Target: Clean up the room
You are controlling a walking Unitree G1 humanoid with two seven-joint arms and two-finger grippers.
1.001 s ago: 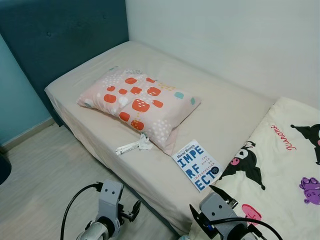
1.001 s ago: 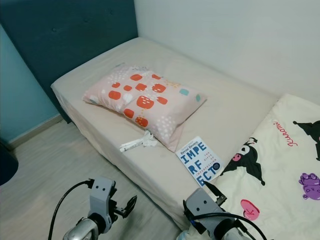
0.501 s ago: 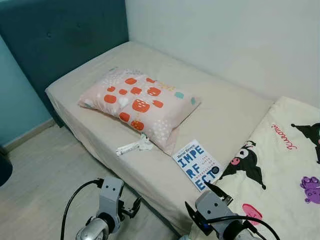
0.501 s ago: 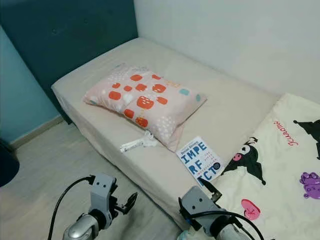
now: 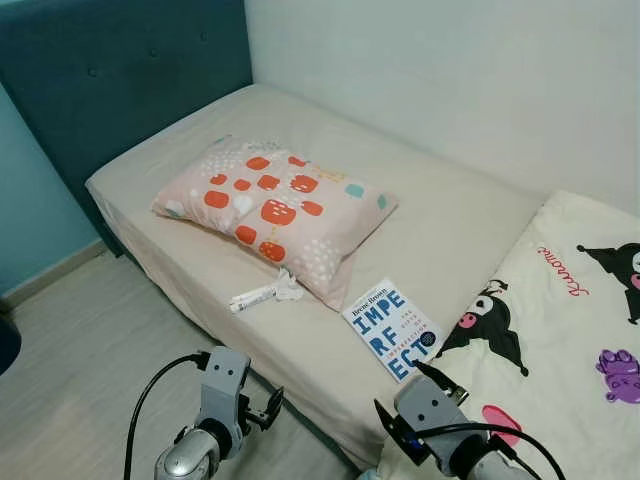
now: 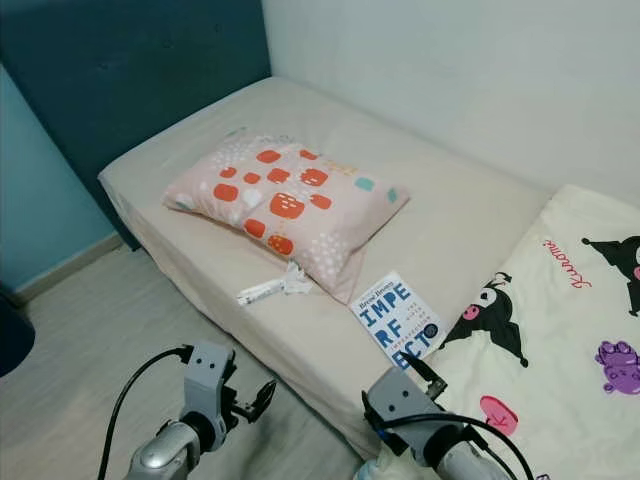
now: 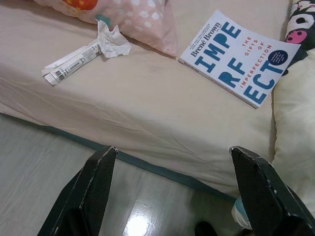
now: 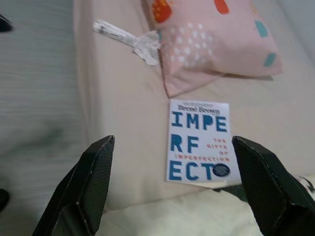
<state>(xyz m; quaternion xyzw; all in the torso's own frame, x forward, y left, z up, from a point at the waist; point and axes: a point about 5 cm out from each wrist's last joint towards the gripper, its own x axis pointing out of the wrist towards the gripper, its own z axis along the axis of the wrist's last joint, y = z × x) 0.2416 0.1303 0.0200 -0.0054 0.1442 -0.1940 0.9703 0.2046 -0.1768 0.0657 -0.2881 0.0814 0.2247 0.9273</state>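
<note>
Both silver arms are reaching forward low in the head views, wrists bent so the camera housings are facing up. The left gripper (image 5: 268, 409) is pointing ahead and slightly to the right, its two black fingers (image 7: 83, 196) standing wide apart in the left wrist view. The right gripper (image 5: 440, 378) is also pointing forward, with its fingers (image 8: 263, 187) spread equally wide in the right wrist view. Black cables are looping from each wrist housing.
</note>
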